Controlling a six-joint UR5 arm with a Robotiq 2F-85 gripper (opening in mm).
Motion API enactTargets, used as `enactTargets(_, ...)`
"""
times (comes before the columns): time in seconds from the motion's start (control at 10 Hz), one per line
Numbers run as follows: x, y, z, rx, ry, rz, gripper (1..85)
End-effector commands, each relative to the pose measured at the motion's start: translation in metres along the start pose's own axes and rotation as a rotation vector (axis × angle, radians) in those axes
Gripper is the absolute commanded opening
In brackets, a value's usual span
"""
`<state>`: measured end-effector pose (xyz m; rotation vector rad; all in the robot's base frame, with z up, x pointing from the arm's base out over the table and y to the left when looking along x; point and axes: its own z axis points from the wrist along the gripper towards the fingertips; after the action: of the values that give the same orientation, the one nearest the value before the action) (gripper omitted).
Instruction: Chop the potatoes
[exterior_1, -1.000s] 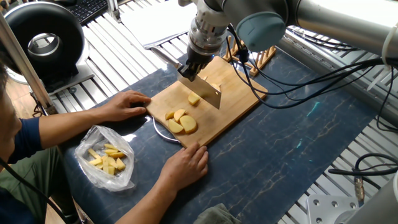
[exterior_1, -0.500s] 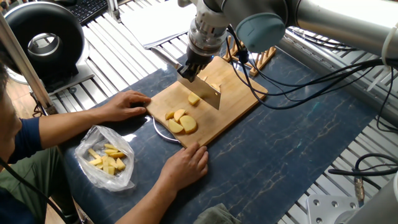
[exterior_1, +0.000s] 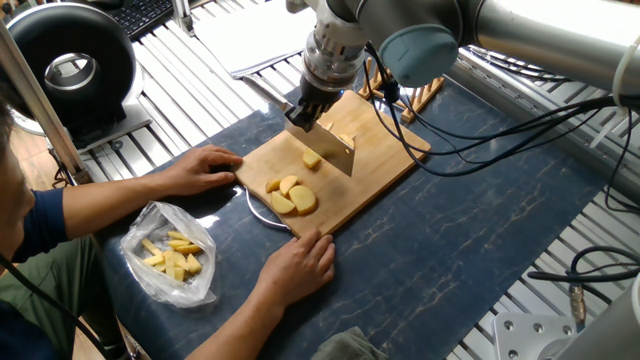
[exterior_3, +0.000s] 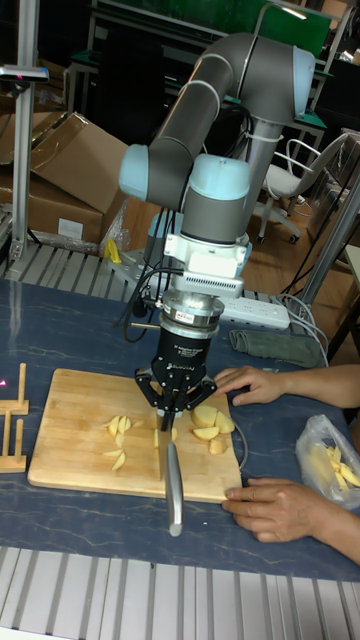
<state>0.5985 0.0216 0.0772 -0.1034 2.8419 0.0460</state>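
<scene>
Mid-chop on the wooden board (exterior_1: 375, 160), on the blue counter (exterior_1: 470, 260). Fingers (exterior_1: 303, 112) shut tight on the knife (exterior_1: 333, 148), blade edge down on the board. Potatoes (exterior_1: 291, 195) on the board: one small piece touching the blade, right under the fingers; a pile of cut pieces near the two hands (exterior_1: 295, 265) holding the board. Next, probably: lift, shift to an uncut piece, press straight down, away from the hands.

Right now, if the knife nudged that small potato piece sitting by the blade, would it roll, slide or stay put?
The small potato piece looks chunky with cut faces, so it would probably slide, not roll. It seems light, so a nudge from the knife in the claw could easily shift it. The cutting board looks smooth, and a wet cut face may stick briefly.
</scene>
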Motion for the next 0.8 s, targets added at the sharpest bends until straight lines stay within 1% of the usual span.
enactTargets(0.0, -0.001, 0.0, 0.001, -0.006, -0.006, 0.01, 1.0)
enactTargets(0.3, -0.001, 0.0, 0.005, 0.001, -0.01, 0.01, 1.0)
enactTargets(0.7, -0.007, -0.001, 0.015, 0.003, -0.042, 0.01, 1.0)
